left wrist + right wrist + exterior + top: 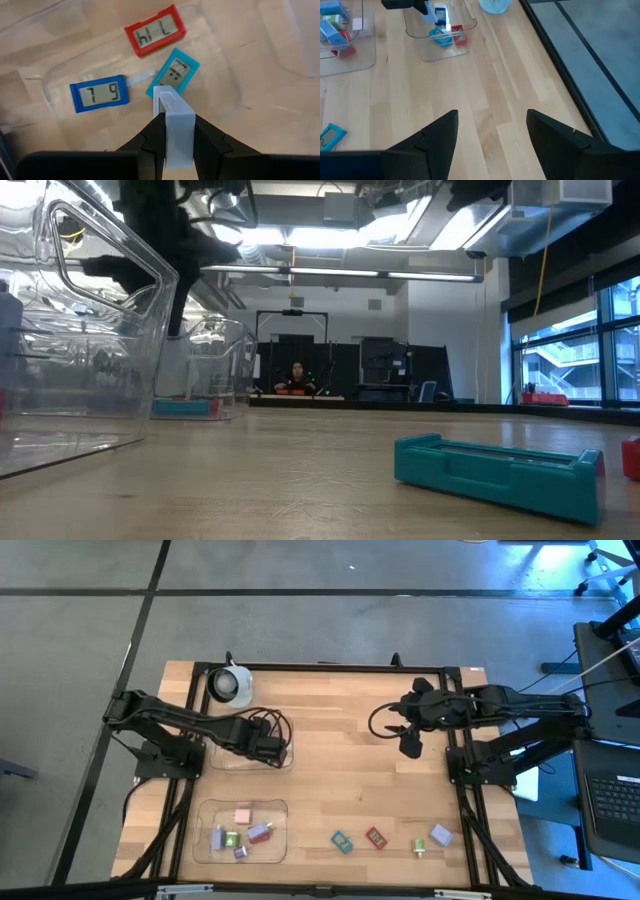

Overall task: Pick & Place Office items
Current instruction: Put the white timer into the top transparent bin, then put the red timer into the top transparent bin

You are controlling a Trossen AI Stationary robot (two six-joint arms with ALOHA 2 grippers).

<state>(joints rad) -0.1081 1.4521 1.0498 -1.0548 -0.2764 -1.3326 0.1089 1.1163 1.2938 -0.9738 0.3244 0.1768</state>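
Wooden table [330,740], seen from above, with two clear trays: a far tray [250,755] beneath the left gripper [272,747] and a near tray [243,832] holding several small coloured office items [243,813]. Four further items lie in a row on the bare wood nearer the right arm: a teal piece [343,842], a red piece [376,837], a green piece [419,848] and a lavender piece [441,834]. A white round cup-like object [232,686] stands at the far left corner. The left wrist view shows the far tray's contents: a red display piece [155,36], a blue display piece [99,93] and a teal display piece [173,73], each lying flat, long axes at differing angles. It also shows the left gripper's fingers [145,145] closed on a pale lavender block [175,127], held upright, long axis running along the fingers. The right gripper [492,132], raised over the table's right side, is spread wide with nothing between its fingers. The low view alone shows a person [296,377] far behind the table.
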